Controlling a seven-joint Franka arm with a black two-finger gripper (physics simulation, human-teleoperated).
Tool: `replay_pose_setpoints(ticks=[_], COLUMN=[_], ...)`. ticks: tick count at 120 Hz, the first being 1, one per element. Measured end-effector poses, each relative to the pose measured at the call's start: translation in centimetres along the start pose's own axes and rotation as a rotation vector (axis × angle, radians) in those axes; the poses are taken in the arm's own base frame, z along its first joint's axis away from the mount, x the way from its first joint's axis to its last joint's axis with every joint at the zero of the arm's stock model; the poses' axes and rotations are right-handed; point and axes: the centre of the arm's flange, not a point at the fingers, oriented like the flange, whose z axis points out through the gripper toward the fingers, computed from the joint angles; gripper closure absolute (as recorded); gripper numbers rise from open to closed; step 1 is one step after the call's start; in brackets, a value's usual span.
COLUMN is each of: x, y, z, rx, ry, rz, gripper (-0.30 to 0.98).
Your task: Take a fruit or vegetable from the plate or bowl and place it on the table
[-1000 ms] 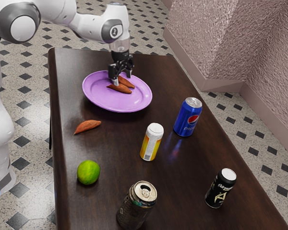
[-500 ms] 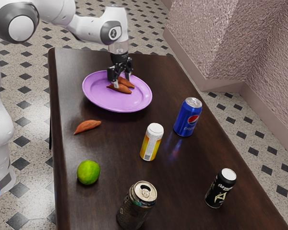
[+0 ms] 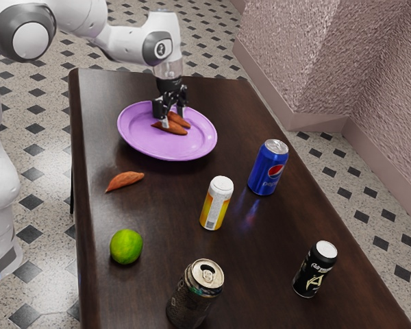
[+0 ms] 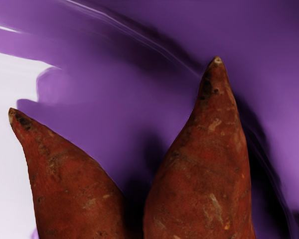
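Gripper [image 3: 173,118]: over the purple plate [image 3: 136,140], fingers apart, one at the near side of the pair of sweet potatoes [image 3: 172,129], the other toward their far side. The gap is moderate — well short of closed. Contact with either item cannot be determined; no lift is evident.

Task items: both sweet potatoes lie side by side on the plate; in the wrist view their tapered ends point away from the hand, spread apart.

Table [image 3: 171,185]: a separate sweet potato [image 3: 125,179] rests directly on the wood — off the plate. A lime [image 3: 126,246] sits nearer the exterior camera. A blue Pepsi can [image 3: 266,171] stands upright.
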Motion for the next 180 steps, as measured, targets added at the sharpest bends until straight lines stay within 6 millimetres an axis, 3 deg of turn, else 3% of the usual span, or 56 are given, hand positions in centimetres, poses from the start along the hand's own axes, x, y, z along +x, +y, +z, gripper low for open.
replay_pose_setpoints(ticks=[32, 51, 66, 82, 95, 105, 116, 128, 137, 148, 162, 177, 180], x=[0.0, 0.0, -0.3, -1.4, -2.0, 0.4, 5.7, 10.6, 13.1, 14.3, 14.7, 14.4, 14.1], y=[-0.2, -0.4, -0.6, -1.0, -0.7, -0.2, 0.1, 0.2, 0.2, 0.3, 0.4, 0.5, 0.9], z=[0.6, 0.9, 0.8, -1.5, -6.7, -9.7, -11.2, -11.1, -10.6, -11.1, -11.4, -12.4, -13.7], rx=[0.012, 0.019, 0.020, -0.015, -0.096, -0.128, -0.129, -0.104, -0.086, -0.088, -0.091, -0.111, -0.140], ry=[-0.004, -0.005, -0.010, -0.018, 0.013, 0.048, 0.077, 0.091, 0.088, 0.083, 0.073, 0.065, 0.053], rz=[-0.008, -0.011, -0.019, -0.014, 0.019, -0.012, -0.096, -0.167, -0.198, -0.200, -0.166, -0.123, -0.127], gripper=[0.18, 0.29, 0.51, 0.56, 0.54, 0.53, 0.53, 0.52, 0.52, 0.50, 0.22, 0.09, 0.08])
